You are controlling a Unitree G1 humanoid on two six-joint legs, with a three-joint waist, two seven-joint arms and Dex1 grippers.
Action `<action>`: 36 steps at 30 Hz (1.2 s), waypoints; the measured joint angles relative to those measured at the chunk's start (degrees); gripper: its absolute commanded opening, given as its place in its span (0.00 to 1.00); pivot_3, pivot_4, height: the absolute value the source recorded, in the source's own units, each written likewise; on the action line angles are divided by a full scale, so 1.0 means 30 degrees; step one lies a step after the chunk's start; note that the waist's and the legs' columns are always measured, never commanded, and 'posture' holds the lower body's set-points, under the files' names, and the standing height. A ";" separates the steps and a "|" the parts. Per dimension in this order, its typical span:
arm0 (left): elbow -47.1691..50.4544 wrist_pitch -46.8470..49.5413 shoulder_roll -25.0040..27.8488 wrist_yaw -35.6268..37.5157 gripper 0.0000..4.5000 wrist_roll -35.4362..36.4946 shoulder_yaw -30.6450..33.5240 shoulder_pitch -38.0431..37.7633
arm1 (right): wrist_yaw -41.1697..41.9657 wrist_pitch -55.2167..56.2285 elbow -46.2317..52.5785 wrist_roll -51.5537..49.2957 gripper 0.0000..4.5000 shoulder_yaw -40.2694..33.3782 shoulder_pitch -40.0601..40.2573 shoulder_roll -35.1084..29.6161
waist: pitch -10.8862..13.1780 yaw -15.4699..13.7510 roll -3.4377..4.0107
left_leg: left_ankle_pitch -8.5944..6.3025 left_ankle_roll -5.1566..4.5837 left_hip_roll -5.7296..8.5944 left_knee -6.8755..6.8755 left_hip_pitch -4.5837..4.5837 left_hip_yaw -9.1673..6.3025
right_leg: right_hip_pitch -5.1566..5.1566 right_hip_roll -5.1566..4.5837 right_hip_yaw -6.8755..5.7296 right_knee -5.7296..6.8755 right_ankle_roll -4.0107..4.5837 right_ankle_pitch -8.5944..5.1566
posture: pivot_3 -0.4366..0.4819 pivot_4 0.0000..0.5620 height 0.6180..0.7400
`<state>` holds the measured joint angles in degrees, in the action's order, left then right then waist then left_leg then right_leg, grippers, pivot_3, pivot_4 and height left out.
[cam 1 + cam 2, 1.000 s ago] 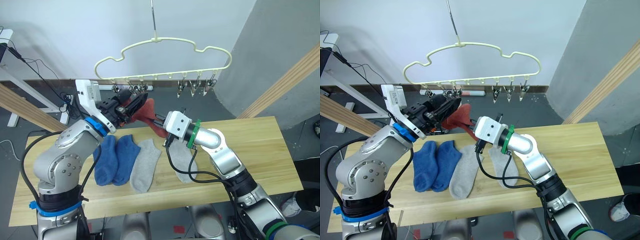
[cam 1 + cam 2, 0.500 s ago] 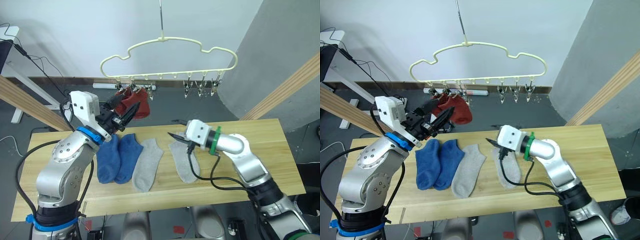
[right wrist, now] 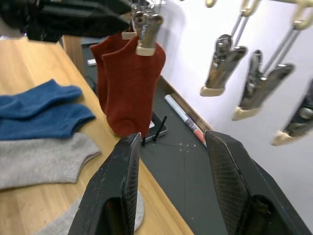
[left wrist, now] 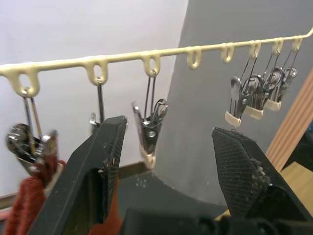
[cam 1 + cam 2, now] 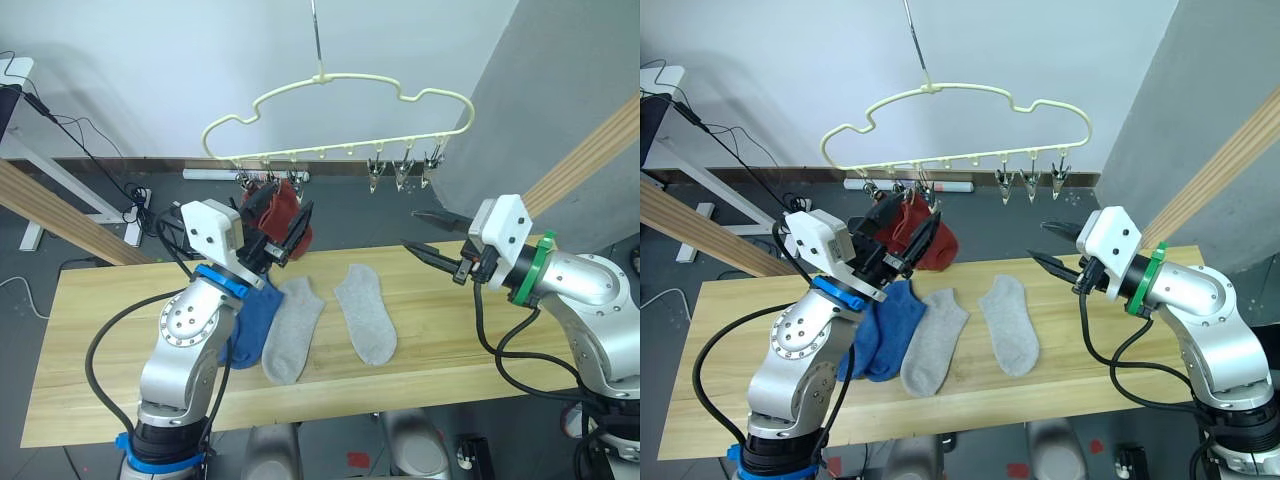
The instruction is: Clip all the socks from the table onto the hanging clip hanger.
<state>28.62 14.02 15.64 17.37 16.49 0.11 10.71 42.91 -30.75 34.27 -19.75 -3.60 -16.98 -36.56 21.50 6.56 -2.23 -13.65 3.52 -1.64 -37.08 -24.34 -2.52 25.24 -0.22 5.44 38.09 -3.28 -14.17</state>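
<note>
Socks: brick-red pair (image 5: pixel 281 212) now clipped on clip hanger (image 5: pixel 340 88); left end effector (image 5: pixel 287 232) and right end effector (image 5: pixel 427 233) withdrawn, both partly open, empty; grey socks (image 5: pixel 365 310) and blue socks (image 5: pixel 256 312) remain on table (image 5: pixel 90 330), 6 o'clock of hanger.

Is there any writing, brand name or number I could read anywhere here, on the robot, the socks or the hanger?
None can be read.
The clip hanger, its metal clips, the red socks, the blue socks and the grey socks are plain.
The left gripper and right gripper, both with jaws open, bear no legible label.
A marker-like stick on the floor has a coloured band, too blurred to read.
</note>
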 measured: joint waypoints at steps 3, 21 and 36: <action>-0.0050 -0.0250 -0.0707 -0.0616 0.49 -0.0560 -0.0249 -0.0243 | -0.0363 -0.0613 0.0413 -0.0272 0.48 -0.0058 0.0643 -0.0052 | 0.0000 0.0002 0.0000 | 0.0000 -0.0001 0.0005 -0.0006 -0.0002 0.0011 | 0.0001 -0.0002 0.0009 0.0000 -0.0004 0.0002 | 0.19 0.64 1.00; -0.2315 -0.0688 -0.2142 -0.1879 0.29 -0.2195 -0.0605 0.0832 | -0.1001 -0.1199 0.0701 -0.0833 0.48 -0.0341 0.0615 -0.0670 | -0.0002 0.0127 -0.0001 | 0.0004 -0.0008 0.0000 -0.0053 0.0000 0.0012 | -0.0017 0.0014 0.0008 0.0008 -0.0016 0.0008 | 0.17 0.64 1.00; -0.4473 -0.1977 -0.2743 -0.2300 0.29 -0.2750 -0.0487 0.2396 | -0.1414 -0.1420 0.0701 -0.1365 0.48 -0.0347 0.0555 -0.0770 | -0.0003 0.0528 -0.0002 | 0.0003 -0.0012 0.0002 -0.0194 -0.0010 0.0003 | -0.0046 0.0020 0.0012 0.0063 -0.0037 0.0020 | 0.16 0.64 1.00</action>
<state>15.20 8.09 7.41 10.47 8.24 -1.35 17.89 38.67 -35.01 36.37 -23.85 -4.64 -15.32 -38.87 21.49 8.15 -2.23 -13.64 3.48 -1.63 -37.66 -24.37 -2.51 25.10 -0.16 5.48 38.28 -3.39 -14.11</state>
